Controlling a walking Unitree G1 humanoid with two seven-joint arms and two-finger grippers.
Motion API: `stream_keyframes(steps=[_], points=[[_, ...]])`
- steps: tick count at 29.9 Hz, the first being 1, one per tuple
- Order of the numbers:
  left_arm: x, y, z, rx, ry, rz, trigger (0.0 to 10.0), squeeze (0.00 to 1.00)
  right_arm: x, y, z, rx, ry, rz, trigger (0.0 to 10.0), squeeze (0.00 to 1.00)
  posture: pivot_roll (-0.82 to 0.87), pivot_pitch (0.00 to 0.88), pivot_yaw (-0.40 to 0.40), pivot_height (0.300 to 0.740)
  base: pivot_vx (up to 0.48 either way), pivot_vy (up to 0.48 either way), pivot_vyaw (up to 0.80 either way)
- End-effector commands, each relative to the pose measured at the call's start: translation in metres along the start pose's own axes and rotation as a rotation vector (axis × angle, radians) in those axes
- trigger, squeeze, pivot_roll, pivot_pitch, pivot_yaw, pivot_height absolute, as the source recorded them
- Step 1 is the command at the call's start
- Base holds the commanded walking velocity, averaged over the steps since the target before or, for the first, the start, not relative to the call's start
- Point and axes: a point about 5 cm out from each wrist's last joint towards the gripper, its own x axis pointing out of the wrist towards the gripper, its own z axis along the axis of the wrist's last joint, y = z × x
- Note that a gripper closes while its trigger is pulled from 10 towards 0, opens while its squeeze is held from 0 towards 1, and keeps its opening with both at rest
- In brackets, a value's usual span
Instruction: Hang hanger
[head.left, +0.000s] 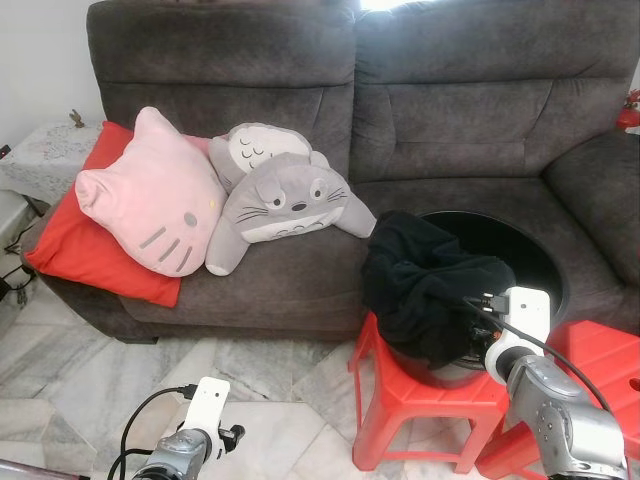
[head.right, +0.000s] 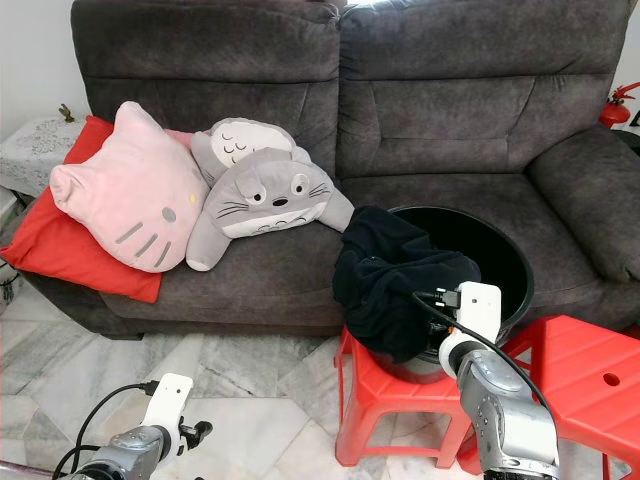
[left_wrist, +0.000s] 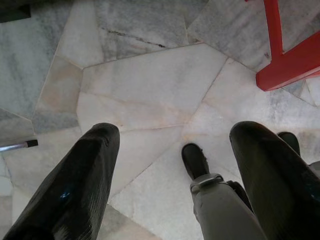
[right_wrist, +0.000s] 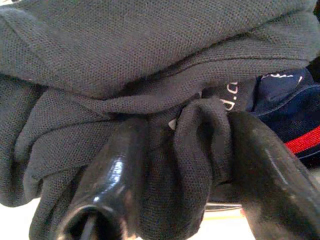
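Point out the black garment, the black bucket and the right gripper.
black garment (head.right: 385, 290), right eye view, middle of the bunched cloth.
black bucket (head.right: 500, 255), right eye view, inner wall.
right gripper (right_wrist: 182, 165), right wrist view, between fingertips.

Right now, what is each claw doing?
Left claw: open, holding nothing, above the marble floor.
Right claw: shut on the dark knit garment at the round black bucket.
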Motion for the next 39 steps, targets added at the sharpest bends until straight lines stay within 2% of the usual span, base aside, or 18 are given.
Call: stream_keyframes(steps=[1, 8, 17, 18, 19, 21, 23, 27, 30, 31, 34, 35, 36, 37, 38, 39], points=[[-0.001, 0.003, -0.004, 0.01, 0.02, -0.001, 10.0, 0.0, 0.001, 0.0, 0.001, 0.001, 0.002, -0.001, 0.0, 0.0, -0.15, 0.0, 0.038, 0.74, 0.0, 0.0, 0.0], [-0.001, 0.003, -0.004, 0.01, 0.02, -0.001, 10.0, 0.0, 0.0, 0.001, 0.007, -0.008, -0.03, -0.004, 0.0, 0.0, -0.15, 0.0, 0.038, 0.74, 0.0, 0.0, 0.0], [-0.001, 0.003, -0.004, 0.012, 0.019, 0.0, 10.0, 0.0, -0.009, 0.01, 0.052, 0.004, -0.271, 0.024, 0.0, 0.0, -0.15, 0.0, 0.041, 0.74, 0.0, 0.0, 0.0], [-0.001, 0.003, -0.004, 0.012, 0.019, 0.0, 10.0, 0.0, -0.009, 0.01, 0.052, 0.004, -0.271, 0.024, 0.0, 0.0, -0.15, 0.0, 0.041, 0.74, 0.0, 0.0, 0.0], [-0.001, 0.003, -0.004, 0.012, 0.019, -0.001, 10.0, 0.0, -0.012, 0.015, 0.064, 0.002, -0.333, 0.048, 0.0, 0.0, -0.15, 0.0, 0.04, 0.74, 0.0, 0.0, 0.0], [-0.001, 0.003, -0.003, 0.012, 0.019, -0.001, 10.0, 0.0, -0.014, 0.018, 0.07, 0.001, -0.365, 0.061, 0.0, 0.0, -0.15, 0.0, 0.04, 0.74, 0.0, 0.0, 0.0], [-0.001, 0.002, -0.003, 0.011, 0.018, -0.001, 10.0, 0.0, -0.021, 0.028, 0.087, -0.008, -0.456, 0.107, 0.0, 0.0, -0.15, 0.0, 0.04, 0.74, 0.0, 0.0, 0.0], [-0.001, 0.002, -0.003, 0.011, 0.018, -0.001, 10.0, 0.0, -0.023, 0.031, 0.092, -0.013, -0.48, 0.125, 0.0, 0.0, -0.15, 0.0, 0.039, 0.74, 0.0, 0.0, 0.0], [0.0, 0.002, -0.003, 0.011, 0.018, -0.002, 10.0, 0.0, -0.02, 0.026, 0.084, -0.036, -0.428, 0.088, 0.0, 0.0, -0.15, 0.0, 0.037, 0.74, 0.0, 0.0, 0.0], [0.0, 0.002, -0.003, 0.011, 0.018, -0.002, 10.0, 0.0, -0.017, 0.021, 0.078, -0.065, -0.394, 0.047, 9.9, 0.0, -0.15, 0.0, 0.037, 0.74, 0.0, 0.0, 0.0], [0.0, 0.002, -0.003, 0.012, 0.02, -0.003, 10.0, 0.0, -0.013, 0.012, 0.068, -0.051, -0.329, -0.012, 10.0, 0.0, -0.15, 0.0, 0.037, 0.74, 0.0, 0.0, 0.0], [0.0, 0.002, -0.003, 0.013, 0.02, -0.003, 10.0, 0.0, -0.013, 0.013, 0.065, -0.048, -0.305, -0.002, 10.0, 1.0, -0.15, 0.0, 0.037, 0.74, 0.0, 0.0, 0.0], [0.0, 0.002, -0.003, 0.013, 0.02, -0.003, 10.0, 0.0, -0.013, 0.013, 0.065, -0.048, -0.305, -0.002, 10.0, 1.0, -0.15, 0.0, 0.037, 0.74, 0.0, 0.0, 0.0], [0.0, 0.002, -0.003, 0.014, 0.02, -0.003, 10.0, 0.0, -0.014, 0.014, 0.064, -0.092, -0.298, 0.006, 10.0, 1.0, -0.15, 0.0, 0.037, 0.74, 0.0, 0.0, 0.0], [0.0, 0.002, -0.003, 0.014, 0.02, -0.003, 10.0, 0.0, -0.014, 0.014, 0.064, -0.208, -0.293, -0.01, 10.0, 1.0, -0.16, 0.0, 0.038, 0.74, 0.0, 0.0, 0.0], [0.0, 0.002, -0.003, 0.014, 0.02, -0.003, 10.0, 0.0, -0.014, 0.014, 0.064, -0.208, -0.293, -0.01, 10.0, 1.0, -0.16, 0.0, 0.038, 0.74, 0.0, 0.0, 0.0]])
